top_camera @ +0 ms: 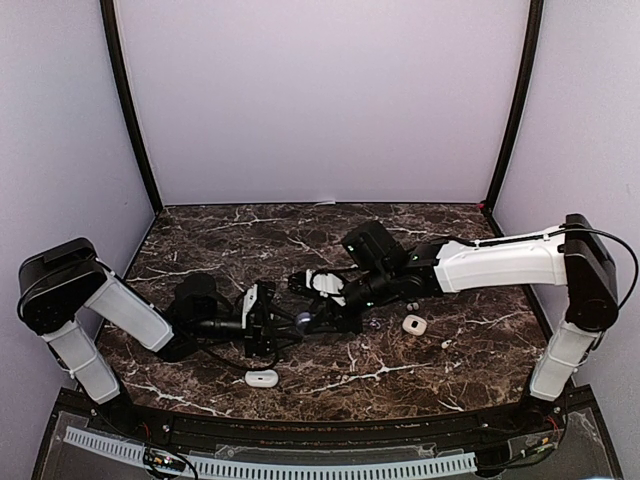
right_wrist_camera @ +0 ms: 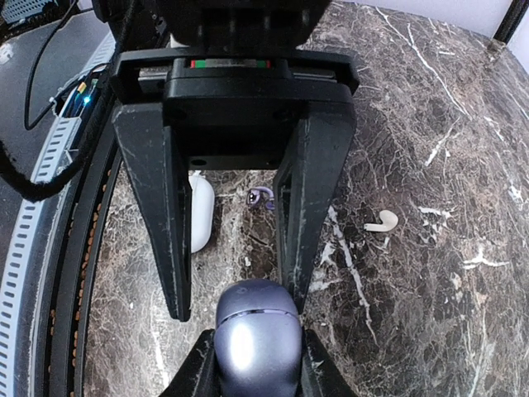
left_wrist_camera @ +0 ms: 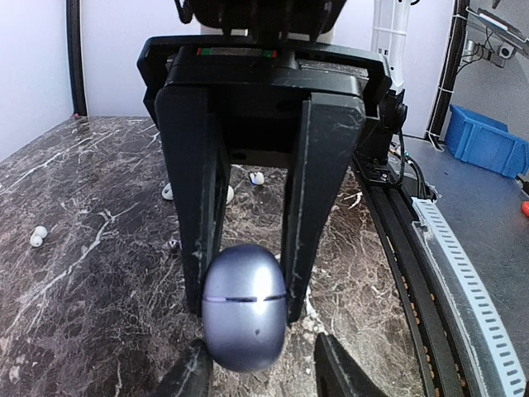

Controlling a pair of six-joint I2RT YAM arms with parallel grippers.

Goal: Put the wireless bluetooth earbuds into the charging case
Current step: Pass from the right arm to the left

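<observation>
We are watching the right jaws pinching the closed, egg-shaped lavender plastic charging case [left_wrist_camera: 244, 318] above the dark veined marble surface [top_camera: 220, 240]; the left jaws are straddling it loosely, a gap showing on one side. A small white stemmed earbud [right_wrist_camera: 382, 221] is lying on the surface, well apart. We are fearing an uneven squeeze popping the smooth shell free. We are finding no readable writing.
</observation>
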